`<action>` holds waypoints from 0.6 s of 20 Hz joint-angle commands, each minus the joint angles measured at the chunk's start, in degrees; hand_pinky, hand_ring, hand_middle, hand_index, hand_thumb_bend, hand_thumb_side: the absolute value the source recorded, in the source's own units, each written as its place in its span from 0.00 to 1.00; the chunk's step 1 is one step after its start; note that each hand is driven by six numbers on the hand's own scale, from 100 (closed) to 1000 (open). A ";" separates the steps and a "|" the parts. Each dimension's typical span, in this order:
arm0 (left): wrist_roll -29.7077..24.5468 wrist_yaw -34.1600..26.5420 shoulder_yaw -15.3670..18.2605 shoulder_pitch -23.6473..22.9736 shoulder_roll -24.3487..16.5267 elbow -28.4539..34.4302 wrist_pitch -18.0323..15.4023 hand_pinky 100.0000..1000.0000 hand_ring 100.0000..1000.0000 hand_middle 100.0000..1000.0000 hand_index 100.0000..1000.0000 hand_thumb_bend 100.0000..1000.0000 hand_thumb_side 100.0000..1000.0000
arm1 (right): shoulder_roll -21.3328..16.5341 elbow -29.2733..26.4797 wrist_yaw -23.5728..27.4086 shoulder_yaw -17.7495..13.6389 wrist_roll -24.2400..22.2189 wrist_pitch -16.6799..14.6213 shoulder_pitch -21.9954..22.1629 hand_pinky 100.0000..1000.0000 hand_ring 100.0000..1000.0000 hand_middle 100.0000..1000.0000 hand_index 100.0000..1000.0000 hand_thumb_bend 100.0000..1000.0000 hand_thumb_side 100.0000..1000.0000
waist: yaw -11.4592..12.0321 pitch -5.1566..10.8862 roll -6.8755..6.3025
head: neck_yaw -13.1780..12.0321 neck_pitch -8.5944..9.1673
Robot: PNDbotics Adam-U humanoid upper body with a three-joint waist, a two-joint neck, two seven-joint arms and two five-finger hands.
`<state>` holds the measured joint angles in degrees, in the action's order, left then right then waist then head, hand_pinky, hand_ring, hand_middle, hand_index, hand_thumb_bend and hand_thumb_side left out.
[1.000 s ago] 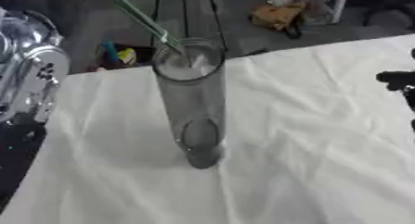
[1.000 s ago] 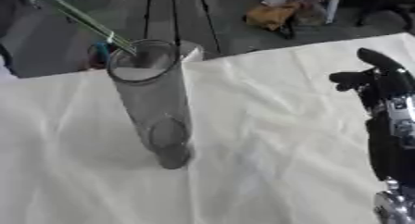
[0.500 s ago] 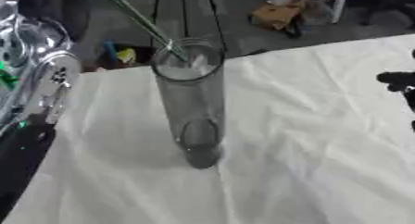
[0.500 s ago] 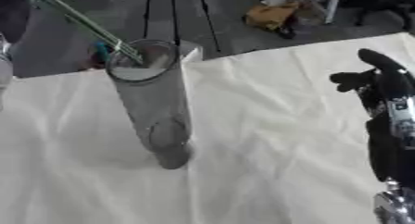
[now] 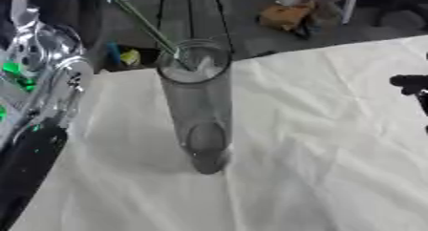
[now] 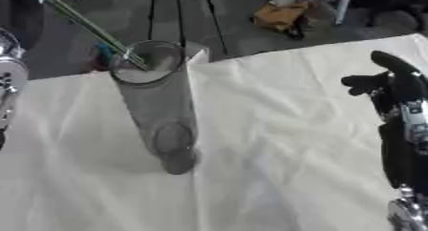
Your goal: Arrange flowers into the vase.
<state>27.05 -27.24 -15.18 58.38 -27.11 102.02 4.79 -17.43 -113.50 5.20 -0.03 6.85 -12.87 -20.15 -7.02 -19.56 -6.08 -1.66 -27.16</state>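
Observation:
A tall clear glass vase [image 5: 197, 106] stands upright on the white tablecloth [image 5: 317, 144], left of the middle. A few thin green stems rest in its mouth and lean out toward the upper left, their tops cut off by the view's edge. My left arm, silver joints [image 5: 52, 75] above a black forearm, shows at the left edge, apart from the vase; its hand is not made out. My right hand [image 6: 394, 84] stands at the right edge, black, relaxed and holding nothing.
Beyond the table's far edge lies a dark floor with tripod legs [image 5: 171, 5], an orange-brown object [image 5: 284, 15] and a small yellow and blue item [image 5: 125, 57]. Small green bits [image 5: 13, 68] show beside the left arm.
My left arm has come further into view from the left edge, toward the vase. The vase, the stems and my right hand have stayed put.

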 commanded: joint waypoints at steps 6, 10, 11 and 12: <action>-0.60 1.20 -0.10 1.40 0.02 -2.15 -0.62 0.00 0.00 0.00 0.01 0.08 0.61 | -0.36 -1.10 0.35 -0.30 -0.32 0.00 -0.64 0.84 0.66 0.44 0.83 0.00 0.81 | -0.20 -0.39 -0.63 | -0.42 0.49; -0.56 0.80 -0.12 1.84 0.35 -2.98 -0.55 0.00 0.00 0.00 0.01 0.08 0.62 | -0.29 -1.10 0.34 -0.30 -0.41 0.10 -0.60 0.84 0.66 0.44 0.83 0.00 0.81 | -0.32 -0.48 -0.76 | -0.59 0.50; -0.59 0.73 -0.13 1.92 0.42 -3.19 -0.48 0.00 0.00 0.00 0.01 0.08 0.62 | -0.28 -1.10 0.35 -0.31 -0.42 0.12 -0.59 0.84 0.66 0.44 0.83 0.00 0.81 | -0.38 -0.48 -0.81 | -0.66 0.51; -0.60 0.66 -0.14 2.00 0.51 -3.42 -0.41 0.00 0.00 0.00 0.01 0.09 0.62 | -0.27 -1.10 0.36 -0.32 -0.42 0.14 -0.60 0.84 0.66 0.43 0.83 0.00 0.81 | -0.44 -0.47 -0.86 | -0.71 0.51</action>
<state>26.56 -26.56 -15.32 58.93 -26.09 98.32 4.34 -17.37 -113.50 5.20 -0.01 6.60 -12.68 -20.17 -7.43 -20.23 -6.22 -2.14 -27.14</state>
